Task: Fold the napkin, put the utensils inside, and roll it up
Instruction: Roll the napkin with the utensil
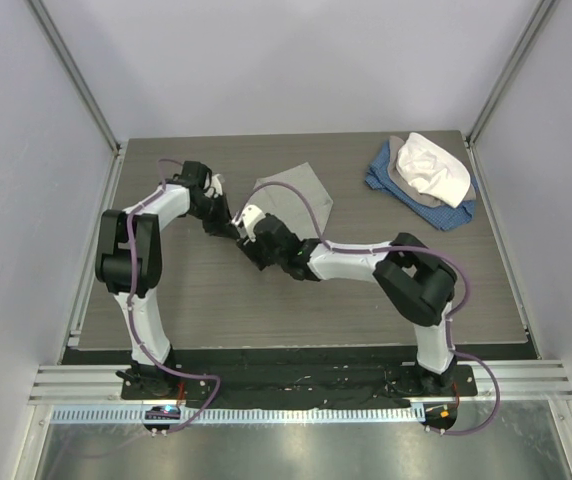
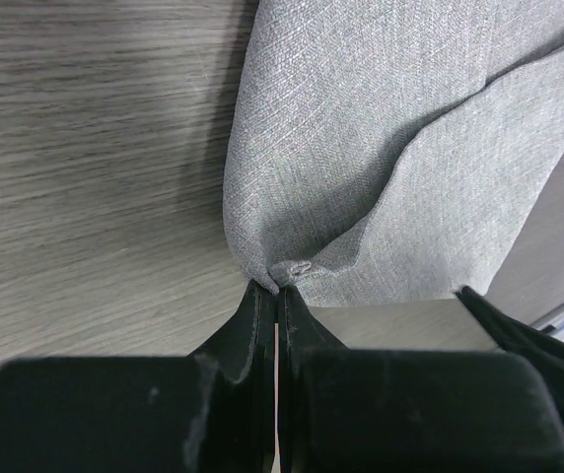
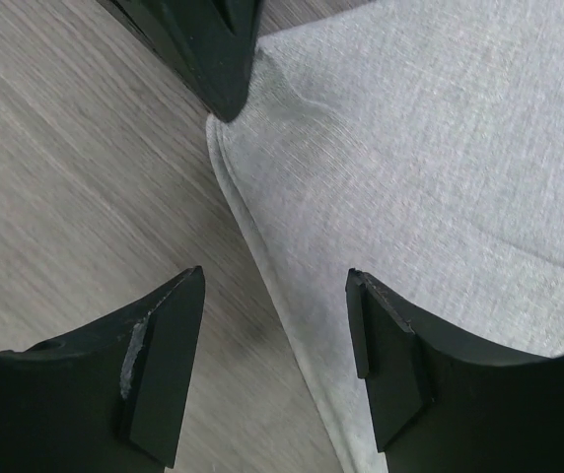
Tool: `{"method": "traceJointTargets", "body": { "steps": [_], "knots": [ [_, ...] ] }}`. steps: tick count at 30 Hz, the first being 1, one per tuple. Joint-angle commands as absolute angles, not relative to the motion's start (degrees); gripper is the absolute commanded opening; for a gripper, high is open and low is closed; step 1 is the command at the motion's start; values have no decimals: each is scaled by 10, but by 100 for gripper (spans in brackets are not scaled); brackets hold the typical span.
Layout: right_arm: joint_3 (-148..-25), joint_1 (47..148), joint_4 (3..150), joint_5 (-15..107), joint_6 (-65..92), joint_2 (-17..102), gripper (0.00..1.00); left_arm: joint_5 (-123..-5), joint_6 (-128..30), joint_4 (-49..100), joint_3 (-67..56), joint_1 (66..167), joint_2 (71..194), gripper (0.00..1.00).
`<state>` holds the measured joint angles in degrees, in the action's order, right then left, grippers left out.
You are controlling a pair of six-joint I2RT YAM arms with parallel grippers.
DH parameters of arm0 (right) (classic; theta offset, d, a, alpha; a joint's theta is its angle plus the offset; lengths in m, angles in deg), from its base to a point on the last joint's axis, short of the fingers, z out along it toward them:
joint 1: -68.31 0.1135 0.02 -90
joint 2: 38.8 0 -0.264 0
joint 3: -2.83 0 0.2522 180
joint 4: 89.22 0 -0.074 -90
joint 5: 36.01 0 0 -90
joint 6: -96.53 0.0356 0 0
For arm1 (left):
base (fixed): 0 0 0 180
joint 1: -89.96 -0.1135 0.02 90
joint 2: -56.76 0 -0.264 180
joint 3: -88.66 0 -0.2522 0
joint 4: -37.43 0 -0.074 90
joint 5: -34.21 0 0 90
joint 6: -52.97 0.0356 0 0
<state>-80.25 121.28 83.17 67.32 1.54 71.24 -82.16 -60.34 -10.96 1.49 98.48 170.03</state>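
Note:
The light grey napkin [image 1: 298, 193] lies on the table at the back middle, partly folded over itself. My left gripper [image 1: 229, 227] is shut on the napkin's near-left corner [image 2: 284, 270], which bunches at the fingertips. My right gripper [image 3: 275, 279] is open and empty just beside the left one, its jaws straddling the napkin's near edge [image 3: 262, 246], with one fingertip over the cloth and one over the bare table. The left gripper's fingertip [image 3: 213, 59] shows at the top of the right wrist view. The spoon is out of view.
A heap of blue, grey and white cloths [image 1: 426, 175] lies at the back right corner. The wood-grain table [image 1: 196, 300] is bounded by walls on the left, back and right. Both arms meet near the table's middle left [image 1: 251, 238].

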Motion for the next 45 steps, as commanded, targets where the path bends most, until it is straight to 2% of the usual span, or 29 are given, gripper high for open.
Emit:
{"method": "traceJointTargets", "body": {
  "steps": [1,15,20,27,38,42,43,45],
  "knots": [
    [-848,1237,918,759,-38,746,67,-866,-619,-117,33,973,1704,0],
    [-892,1275,989,850,-106,849,67,-889,-631,-108,29,965,1702,0],
    [-893,1276,998,927,-128,878,65,-890,-633,-106,29,960,1703,0],
    [-821,1276,1024,970,-150,849,61,-888,-635,-105,29,956,1702,0],
    [-741,1277,1048,993,-158,820,61,-887,-636,-104,29,952,1702,0],
    [-745,1276,1044,975,-163,828,47,-889,-636,-103,28,952,1702,0],
    [-746,1276,1041,967,-162,828,37,-888,-634,-103,28,952,1702,0],
    [-747,1276,1026,947,-159,827,29,-892,-634,-102,28,952,1702,0]
  ]
}}
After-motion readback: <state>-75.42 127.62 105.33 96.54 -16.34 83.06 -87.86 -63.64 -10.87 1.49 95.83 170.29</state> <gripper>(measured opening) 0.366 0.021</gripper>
